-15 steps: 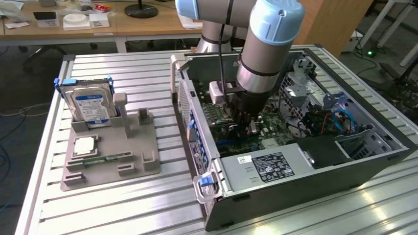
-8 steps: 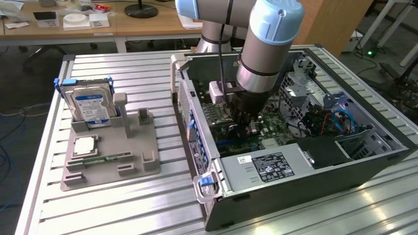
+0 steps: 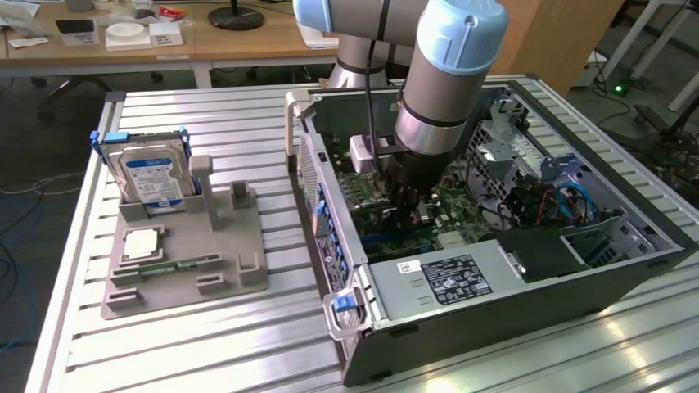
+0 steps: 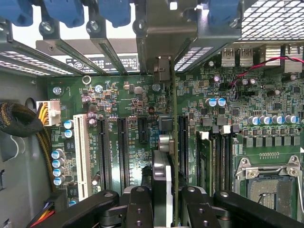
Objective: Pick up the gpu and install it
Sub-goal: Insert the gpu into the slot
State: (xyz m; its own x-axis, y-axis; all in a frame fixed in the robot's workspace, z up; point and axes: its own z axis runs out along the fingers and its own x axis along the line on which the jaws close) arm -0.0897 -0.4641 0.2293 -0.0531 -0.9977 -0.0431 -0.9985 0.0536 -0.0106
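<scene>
Wrist view: nearest you, the tool (image 4: 164, 209) has its black fingers (image 4: 138, 209) closed on the gpu (image 4: 167, 156), one on each side. You see the card edge-on, upright, running away from the tool over the green motherboard (image 4: 123, 104), between the long black slots (image 4: 122, 147) and the memory stick (image 4: 205, 161). Whether it is seated cannot be told. Its far end meets the metal bracket (image 4: 161, 69) at the case's rear wall. Exterior view: the tool (image 3: 410, 192) reaches down inside the open computer case (image 3: 525, 286) on the desk (image 3: 218, 344). Well apart, toward the exterior view's left, a grey holder (image 3: 186, 254) carries a hard drive (image 3: 151, 176).
</scene>
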